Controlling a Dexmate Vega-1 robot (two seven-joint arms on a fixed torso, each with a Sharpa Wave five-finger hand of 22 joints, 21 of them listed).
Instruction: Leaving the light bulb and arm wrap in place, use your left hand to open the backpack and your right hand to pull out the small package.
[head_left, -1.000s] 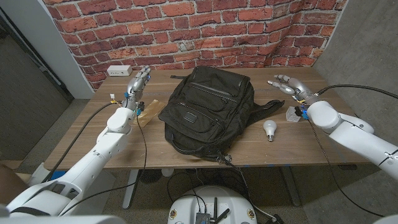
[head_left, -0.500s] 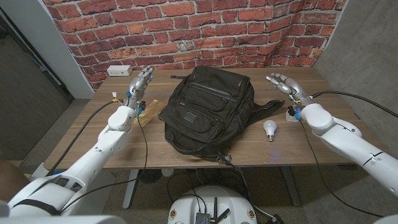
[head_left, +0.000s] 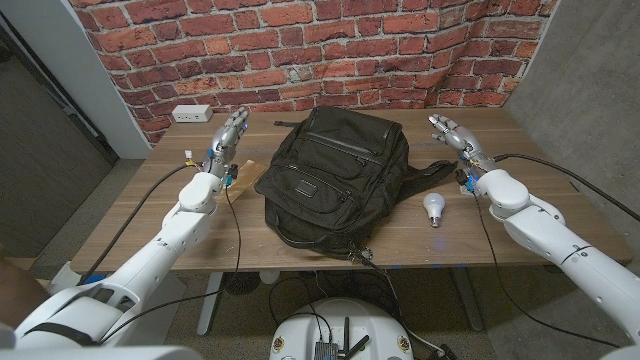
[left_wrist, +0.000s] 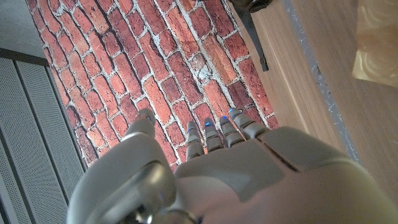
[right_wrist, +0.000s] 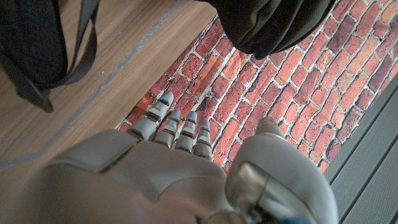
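A black backpack (head_left: 335, 175) lies shut on the wooden table (head_left: 200, 235), its strap (head_left: 432, 172) trailing toward the right. My left hand (head_left: 228, 135) hovers off the bag's left back corner, fingers spread and empty. A tan wrap (head_left: 244, 181) lies beside that arm, also seen as the tan wrap (left_wrist: 376, 50) in the left wrist view. My right hand (head_left: 450, 133) hangs open over the table to the right of the bag, holding nothing. The white light bulb (head_left: 433, 208) lies in front of it. In the right wrist view the backpack (right_wrist: 273, 25) and strap (right_wrist: 43, 56) show beyond my fingers (right_wrist: 177, 127).
A white power strip (head_left: 190, 113) sits at the table's back left edge against the brick wall (head_left: 300, 50). Cables run along both arms, and one hangs off the front edge below the bag.
My right hand has moved in toward the backpack and the back of the table, and its arm now covers a small grey thing. My left hand has shifted slightly right.
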